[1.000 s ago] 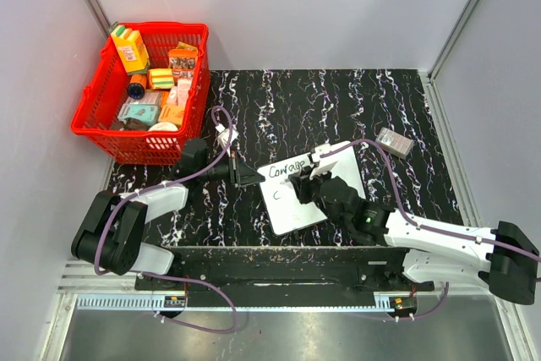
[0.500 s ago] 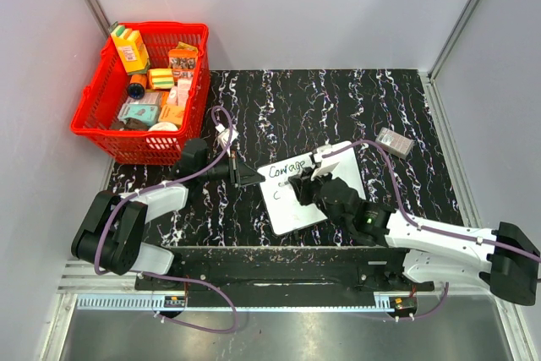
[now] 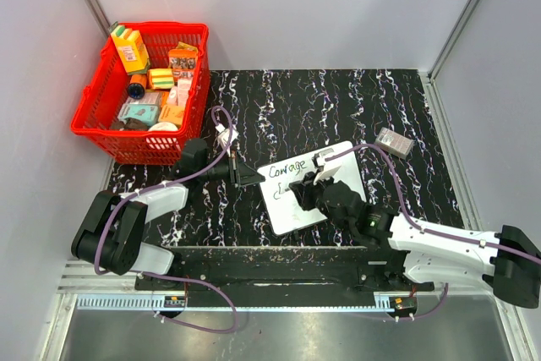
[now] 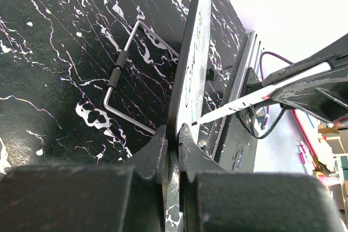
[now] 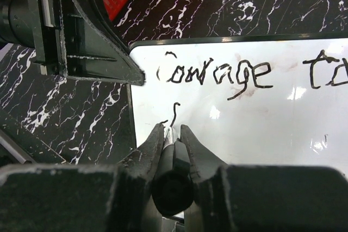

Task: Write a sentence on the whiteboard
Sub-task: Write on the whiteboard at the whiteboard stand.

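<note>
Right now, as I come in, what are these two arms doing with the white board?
The left gripper is shut on the left edge of the whiteboard, steadying it on the black marbled table. The right gripper is shut on a marker, its tip on the board. The sentence reads "Courage to" so far, and a second line has only a "c" and a tall stroke.

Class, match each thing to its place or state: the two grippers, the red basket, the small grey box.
1 left gripper
2 right gripper
3 red basket
4 small grey box

A far left, full of packets
B shut on the marker
C shut on the whiteboard edge
D lying apart, right of the whiteboard

Pairs: 1-C, 2-B, 3-A, 4-D
</note>
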